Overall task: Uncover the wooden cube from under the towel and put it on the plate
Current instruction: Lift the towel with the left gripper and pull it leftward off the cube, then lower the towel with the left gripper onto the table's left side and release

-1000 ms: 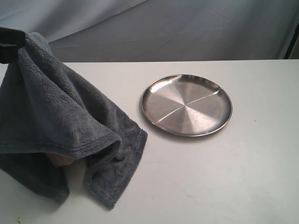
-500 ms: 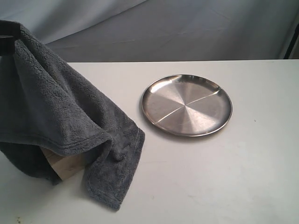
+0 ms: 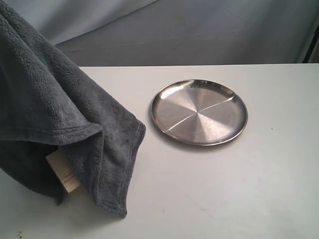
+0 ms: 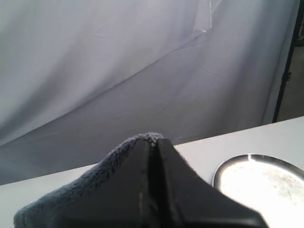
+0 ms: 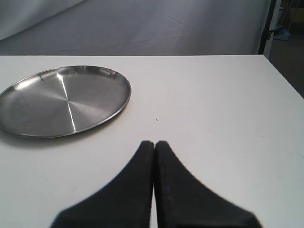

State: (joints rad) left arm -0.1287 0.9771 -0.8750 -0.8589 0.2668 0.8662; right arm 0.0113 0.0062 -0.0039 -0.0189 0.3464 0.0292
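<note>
The dark grey towel (image 3: 55,114) hangs lifted at the left of the exterior view, its lower folds trailing on the table. A corner of the pale wooden cube (image 3: 64,172) peeks out beneath its hem. My left gripper (image 4: 153,141) is shut on the towel (image 4: 95,183), a fold of fleece pinched between its tips; it is out of the exterior view. The steel plate (image 3: 199,112) lies empty at mid-table, also seen as the plate (image 5: 61,99) in the right wrist view. My right gripper (image 5: 154,143) is shut on nothing, hovering above bare table near the plate.
A white table (image 3: 239,189) carries everything. A grey backdrop cloth (image 3: 199,30) hangs behind its far edge. The table's right edge (image 5: 285,85) shows in the right wrist view.
The towel has been pulled higher and leftward, and the left gripper has left the exterior view. More of the wooden cube shows under the hem.
</note>
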